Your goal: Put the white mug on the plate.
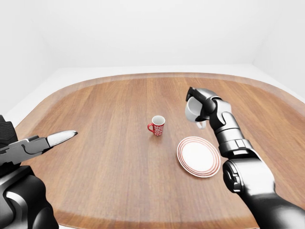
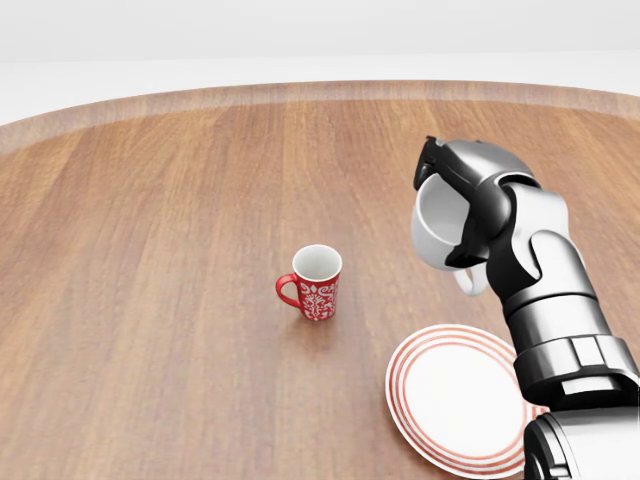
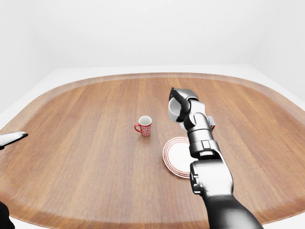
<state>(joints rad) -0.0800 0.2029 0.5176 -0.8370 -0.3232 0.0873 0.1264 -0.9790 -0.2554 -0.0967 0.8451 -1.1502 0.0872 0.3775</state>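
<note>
All three head cameras look down over the table [image 1: 105,157]; head view nearest.

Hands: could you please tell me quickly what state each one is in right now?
Left hand: open, fingers extended, holding nothing.
Right hand: closed on the plain white ceramic mug, held tilted above the wooden table.

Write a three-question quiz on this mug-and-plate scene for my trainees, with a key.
1. True or false: the white mug rests on the plate.
2. Which hand grips the white mug?
A. left hand
B. right hand
3. Fill in: the mug standing on the table is ____ patterned.

Key:
1. False; it is held in the air, tilted.
2. B.
3. Red; the red mug stands left of the plate.
</note>
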